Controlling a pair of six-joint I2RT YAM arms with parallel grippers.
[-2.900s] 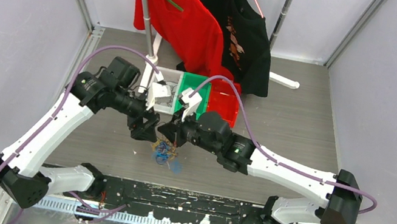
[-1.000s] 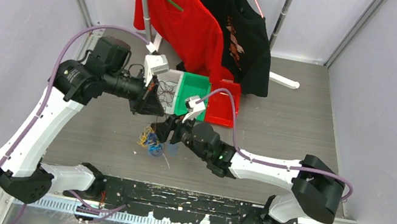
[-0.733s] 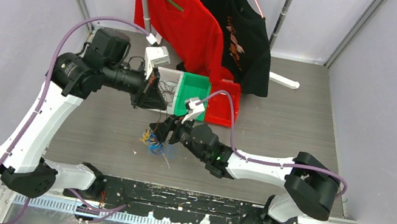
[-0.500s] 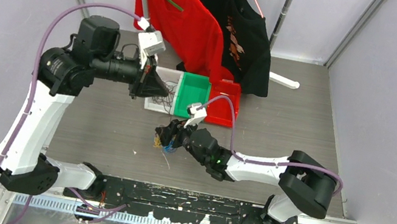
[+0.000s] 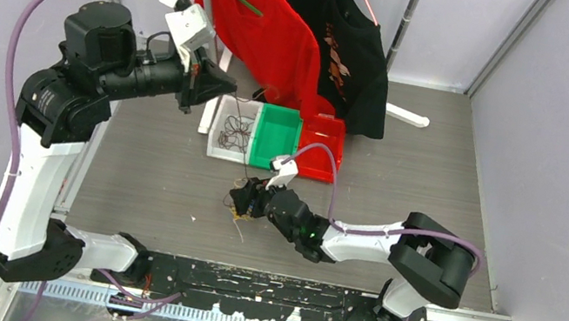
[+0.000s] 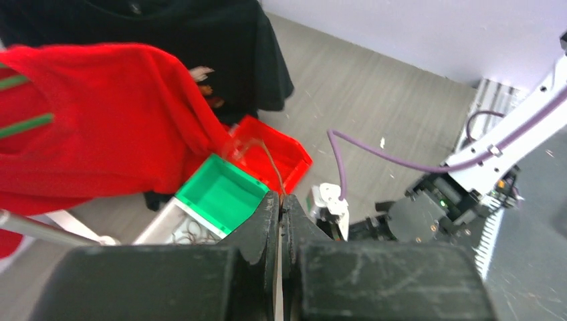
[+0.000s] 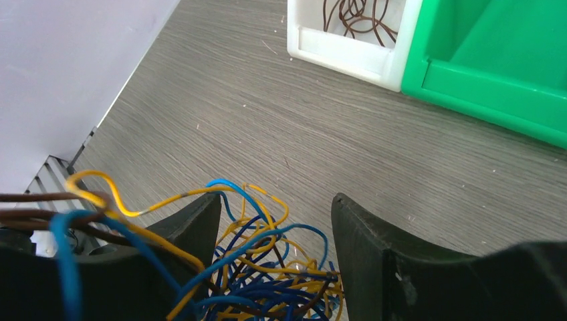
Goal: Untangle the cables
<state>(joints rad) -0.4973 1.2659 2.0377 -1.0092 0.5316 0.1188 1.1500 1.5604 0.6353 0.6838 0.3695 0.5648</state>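
The cables are a tangle of blue, yellow and brown strands on the table. They lie between the fingers of my right gripper, touching both, and some strands loop back over the left finger. From above, the right gripper sits low on the cables in front of the bins. My left gripper is raised high at the back left. In its wrist view the left gripper is shut on a single thin brown strand that curves away from the tips.
Three bins stand side by side behind the clump: a white bin holding loose brown wires, a green bin and a red bin. A red shirt and a black shirt hang on a rack at the back.
My left arm has risen and swung back to the left, drawing the brown strand with it. The right gripper has settled over the clump, which shifted slightly right.
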